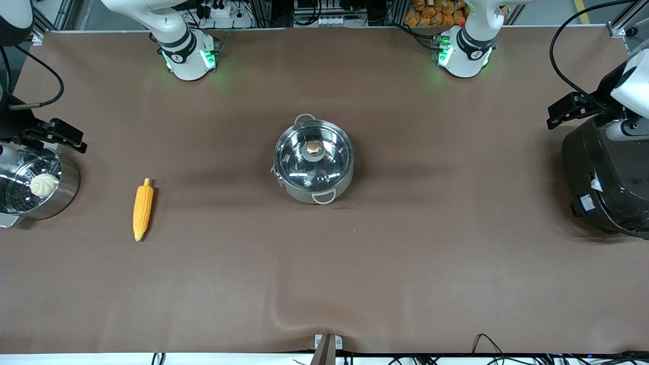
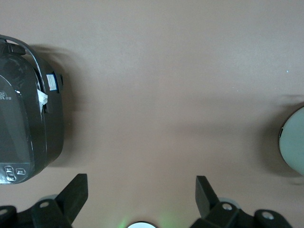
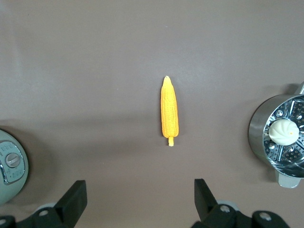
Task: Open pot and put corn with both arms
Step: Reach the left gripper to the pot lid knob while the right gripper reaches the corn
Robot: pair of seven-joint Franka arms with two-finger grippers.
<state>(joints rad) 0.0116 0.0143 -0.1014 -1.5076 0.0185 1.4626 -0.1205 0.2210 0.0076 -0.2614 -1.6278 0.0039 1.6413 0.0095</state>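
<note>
Pot [image 1: 313, 158]: steel, grey-beige outside, two pale loop handles, glass lid [image 1: 313, 155] seated on it, copper-coloured knob [image 1: 313, 147] at the lid's centre; stands mid-table between the two arm bases' ends. Corn [image 1: 143, 210]: orange-yellow cob, lying flat on the brown table [image 1: 405, 253] toward the right arm's end, pale stub pointing away from the front camera, tapered tip toward it; a little nearer the front camera than the pot, well apart from it. Steamer [image 1: 35, 185]: steel, white bun [image 1: 44, 184] inside, at the right arm's end of the table beside the corn. Cooker [image 1: 606, 177]: big, black, at the left arm's end; it carries small white labels and a panel of buttons, the writing too small to read. Right gripper [image 3: 140, 199]: fingers wide apart, holding nothing, up in the air over bare table with the corn [image 3: 169, 113] lying apart from its fingertips, steamer [image 3: 280, 142] to one side and a pale rounded edge at the other side of that view. Left gripper [image 2: 141, 194]: fingers wide apart, empty, over bare table between the cooker [image 2: 26, 128] and the pot's edge [image 2: 293, 142]. Neither gripper touches anything.
</note>
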